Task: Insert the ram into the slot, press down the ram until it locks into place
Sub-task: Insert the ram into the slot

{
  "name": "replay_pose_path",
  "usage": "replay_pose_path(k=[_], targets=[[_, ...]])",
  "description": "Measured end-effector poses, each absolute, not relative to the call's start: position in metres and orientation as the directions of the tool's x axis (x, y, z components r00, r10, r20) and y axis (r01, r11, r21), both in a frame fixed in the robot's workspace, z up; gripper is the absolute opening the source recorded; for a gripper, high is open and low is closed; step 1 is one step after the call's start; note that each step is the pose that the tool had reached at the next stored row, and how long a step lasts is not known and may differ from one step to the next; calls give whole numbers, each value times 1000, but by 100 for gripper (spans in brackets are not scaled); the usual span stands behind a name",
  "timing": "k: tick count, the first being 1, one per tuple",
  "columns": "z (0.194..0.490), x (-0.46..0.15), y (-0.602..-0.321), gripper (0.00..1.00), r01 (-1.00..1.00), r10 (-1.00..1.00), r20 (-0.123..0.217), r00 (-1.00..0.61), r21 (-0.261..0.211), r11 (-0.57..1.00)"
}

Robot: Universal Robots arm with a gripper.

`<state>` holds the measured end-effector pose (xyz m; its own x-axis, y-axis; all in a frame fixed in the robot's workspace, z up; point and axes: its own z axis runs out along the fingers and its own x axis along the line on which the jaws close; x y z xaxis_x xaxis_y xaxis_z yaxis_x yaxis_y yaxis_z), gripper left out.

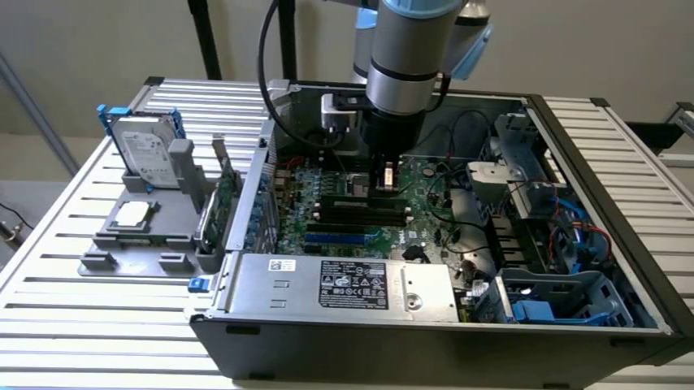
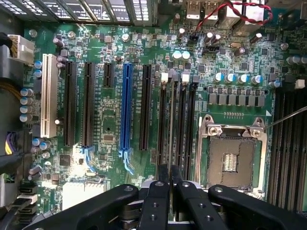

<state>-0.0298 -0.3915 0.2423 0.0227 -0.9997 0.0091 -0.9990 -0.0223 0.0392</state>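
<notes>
Nearest me is the grey power supply (image 1: 336, 286), set along the near wall of the open computer case (image 1: 434, 357). The case sits on a pale slatted table (image 1: 65, 325) before a plain wall. At the exterior view's left a grey fixture (image 1: 136, 236) holds a hard drive (image 1: 146, 154) upright. The arm (image 1: 407, 57) reaches straight down into the case, its gripper (image 1: 382, 185) low over the green motherboard (image 1: 423, 183), just above the slot (image 1: 358, 207) and its black neighbours. Dark cables loop close by at the exterior view's right.

From the wrist, the black fingers (image 2: 158, 201) are drawn almost together, with a thin dark seam between them (whether the ram is pinched there I cannot tell). Their tips hang over one end of the slot (image 2: 171, 120), one of four alike. A blue socket (image 2: 126, 110) lies near on one side and the metal-framed processor socket (image 2: 233, 153) just beside on the other, so the lane is narrow.
</notes>
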Motion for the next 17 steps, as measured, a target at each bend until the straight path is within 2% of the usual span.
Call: replay_pose_path(k=[10, 17], targets=[[242, -30, -392, 13, -999, -1000, 14, 20, 39, -20], [240, -30, -392, 13, -999, -999, 31, 20, 30, -19]])
